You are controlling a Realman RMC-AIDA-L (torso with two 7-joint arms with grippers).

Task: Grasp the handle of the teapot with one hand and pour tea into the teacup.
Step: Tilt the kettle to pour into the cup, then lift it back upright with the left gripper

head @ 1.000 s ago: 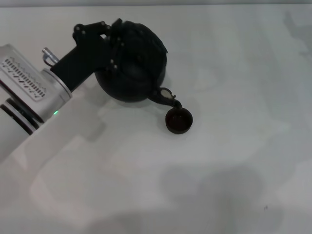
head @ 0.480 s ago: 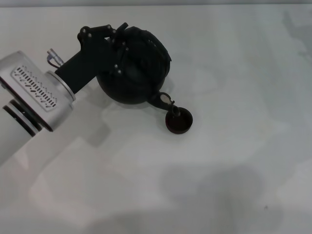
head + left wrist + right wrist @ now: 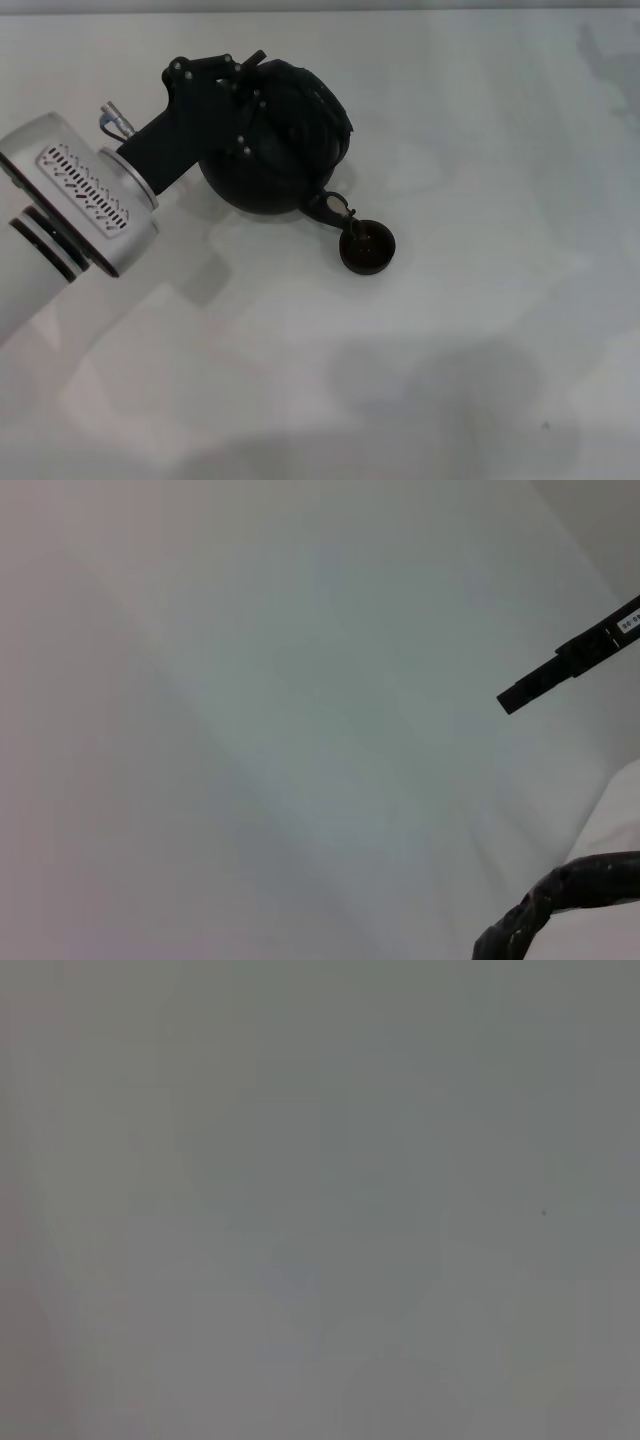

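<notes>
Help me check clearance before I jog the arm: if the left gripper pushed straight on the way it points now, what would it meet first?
The teapot. The left gripper points right and away from the robot, already at the pot's top by the handle, so its black body blocks the way at once. The teacup sits off that line, nearer the robot.

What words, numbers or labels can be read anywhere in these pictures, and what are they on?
None can be read.
Small white label on the black bar in the left wrist view: print too small to read.
Left arm's silver housing: only vent slots, no lettering.
Teapot, teacup, table: no markings visible.
</notes>
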